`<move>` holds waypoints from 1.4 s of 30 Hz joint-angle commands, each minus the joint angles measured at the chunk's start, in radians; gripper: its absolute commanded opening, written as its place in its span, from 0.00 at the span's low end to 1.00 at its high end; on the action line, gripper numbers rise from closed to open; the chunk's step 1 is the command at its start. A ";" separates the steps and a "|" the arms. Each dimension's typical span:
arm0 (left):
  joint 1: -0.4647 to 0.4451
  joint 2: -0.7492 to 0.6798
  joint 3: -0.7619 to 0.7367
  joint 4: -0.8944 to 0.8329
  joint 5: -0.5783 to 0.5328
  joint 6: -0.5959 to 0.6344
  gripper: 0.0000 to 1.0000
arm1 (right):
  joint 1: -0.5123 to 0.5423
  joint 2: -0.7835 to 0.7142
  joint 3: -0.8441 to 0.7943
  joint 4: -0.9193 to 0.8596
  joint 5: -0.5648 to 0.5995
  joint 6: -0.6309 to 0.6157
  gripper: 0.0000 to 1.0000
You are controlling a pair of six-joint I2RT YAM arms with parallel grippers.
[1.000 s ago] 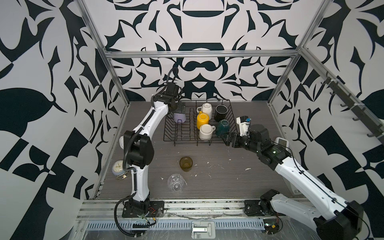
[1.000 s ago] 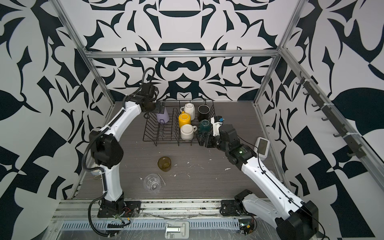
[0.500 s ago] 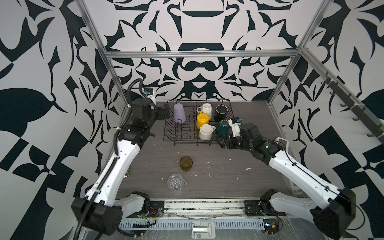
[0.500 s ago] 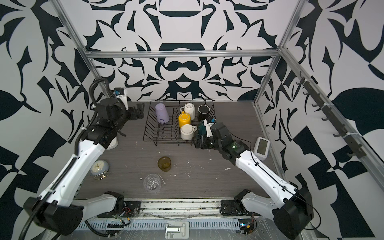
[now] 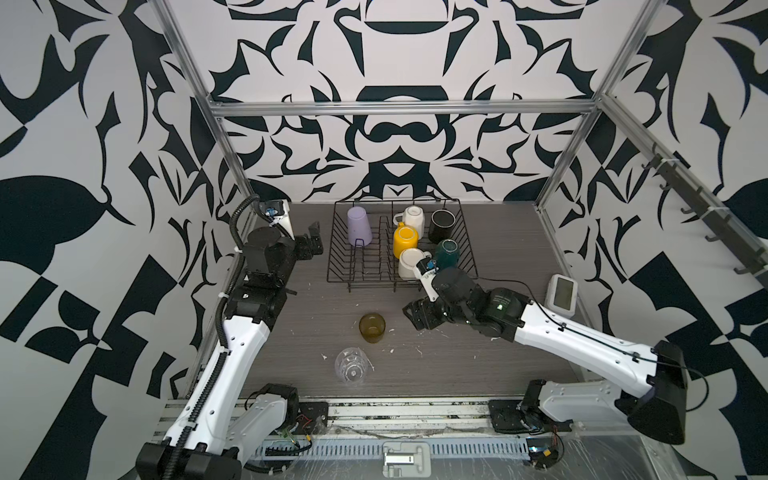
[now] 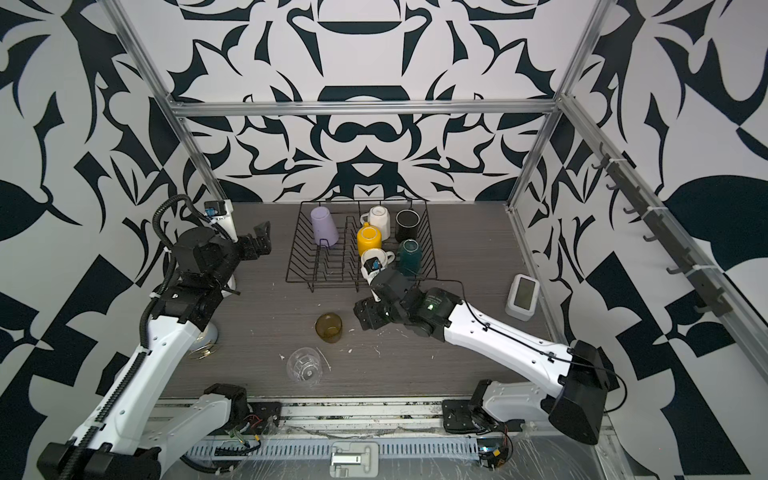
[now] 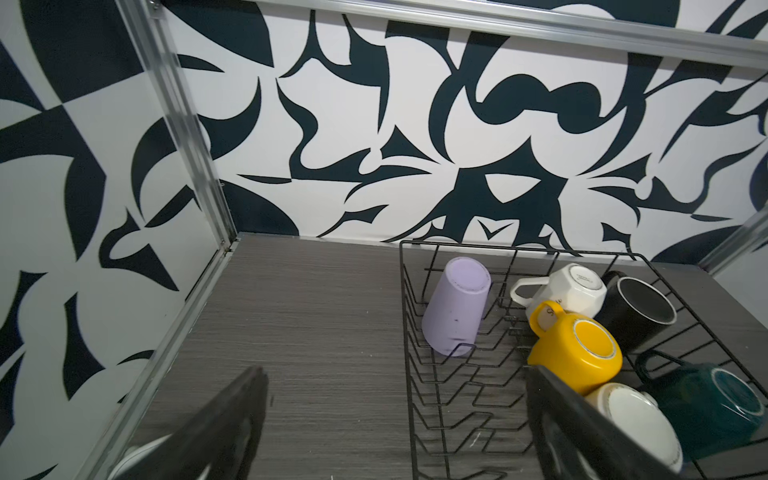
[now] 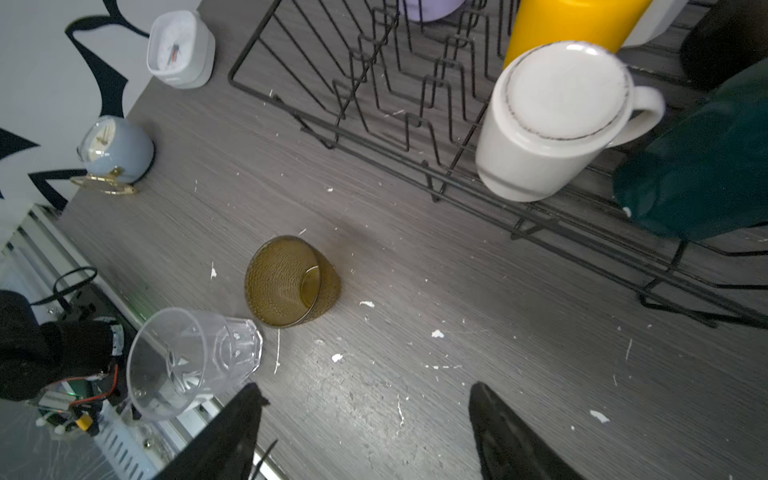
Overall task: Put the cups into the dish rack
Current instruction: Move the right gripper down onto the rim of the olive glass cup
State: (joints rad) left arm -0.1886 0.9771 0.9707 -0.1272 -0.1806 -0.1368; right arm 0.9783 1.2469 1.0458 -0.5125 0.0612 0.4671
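Nearest the front edge of the surface (image 5: pixel 478 365), the clear glass (image 5: pixel 352 368) appears to stand upright, outside the rack. Just beyond it, close but apart, the amber glass (image 5: pixel 372 327) stands mouth up, also on the bare surface.

To the right of the amber glass, the right fingers (image 8: pixel 226 440) hover well above the surface. They are spread apart, with only bare woodgrain between them. They touch neither glass.

Behind them sits the dish rack (image 5: pixel 340 266). At its near right edge, a speckled white mug (image 8: pixel 552 120) stands upside down, its handle toward the teal mug (image 5: pixel 446 253), which leans inverted right beside it. One row farther back, the yellow mug (image 7: pixel 577 353) rests bottom up, against the speckled mug.

Level with the rack's left side and clear of its wires, the left fingers (image 7: pixel 232 419) are held above the surface. They are spread wide and hold nothing.

Toward the rack's far left, the lilac tumbler (image 7: pixel 455 307) leans upside down among the prongs. At the far right, a faceted white mug (image 7: pixel 569 291) lies tilted with its base showing. Next to it, the black mug (image 7: pixel 636 311) sits mouth up in the far corner.

A grey timer (image 5: pixel 563 293) stands off to the right of the rack. A small blue clock (image 8: pixel 114 151) stands near the left wall.
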 commanded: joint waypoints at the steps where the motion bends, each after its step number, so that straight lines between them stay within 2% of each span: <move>1: 0.003 -0.017 -0.018 0.051 -0.044 0.037 0.99 | 0.056 0.017 0.016 -0.012 0.080 0.034 0.77; 4: 0.003 -0.014 -0.023 0.051 -0.080 0.065 0.99 | 0.113 0.063 0.033 -0.024 0.165 0.046 0.77; 10: 0.003 -0.034 -0.028 0.053 -0.085 0.063 0.99 | 0.158 0.200 0.107 -0.028 0.210 0.061 0.74; 31: 0.003 -0.031 -0.033 0.052 -0.089 0.068 0.99 | 0.153 0.560 0.306 0.014 0.163 -0.019 0.56; 34: 0.003 -0.034 -0.033 0.052 -0.088 0.071 0.99 | 0.150 0.585 0.310 0.017 0.159 -0.024 0.50; 42: 0.003 -0.019 -0.032 0.052 -0.071 0.049 0.99 | 0.147 0.600 0.303 0.022 0.182 -0.033 0.22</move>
State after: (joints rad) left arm -0.1879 0.9569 0.9436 -0.0937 -0.2581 -0.0772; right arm 1.1275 1.8675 1.3182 -0.5018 0.2230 0.4431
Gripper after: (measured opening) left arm 0.992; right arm 0.240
